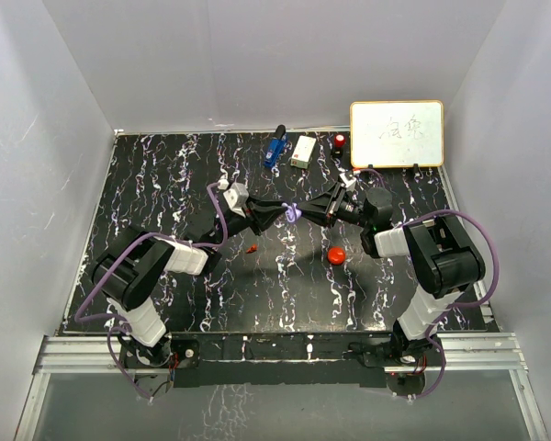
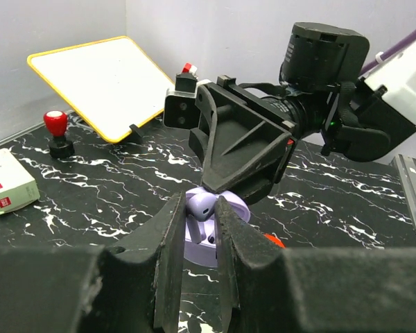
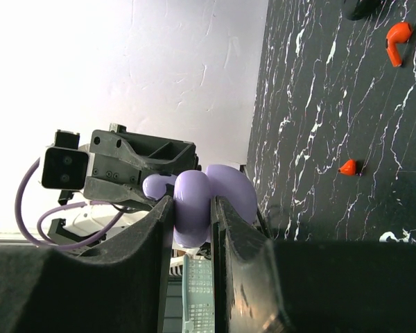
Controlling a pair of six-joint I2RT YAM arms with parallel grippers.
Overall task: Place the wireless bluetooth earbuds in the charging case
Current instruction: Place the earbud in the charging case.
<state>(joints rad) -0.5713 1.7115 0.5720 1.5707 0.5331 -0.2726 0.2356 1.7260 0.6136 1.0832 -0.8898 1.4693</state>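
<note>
One purple earbud (image 2: 202,206) is pinched in the narrow jaws of the left gripper (image 2: 198,216), positioned directly at the open purple case (image 2: 206,253). The right gripper (image 3: 193,205) clamps that case by one of its halves and presents it between the two arms. I cannot confirm that the earbud is seated in its socket, so I judge insertion to be in progress and not complete. Work left: a red earbud (image 1: 253,247) lies loose on the table (image 1: 165,184) near the left arm. The round red case (image 1: 336,254) sits well apart from it, unattended. I rate the task less than half done.
</note>
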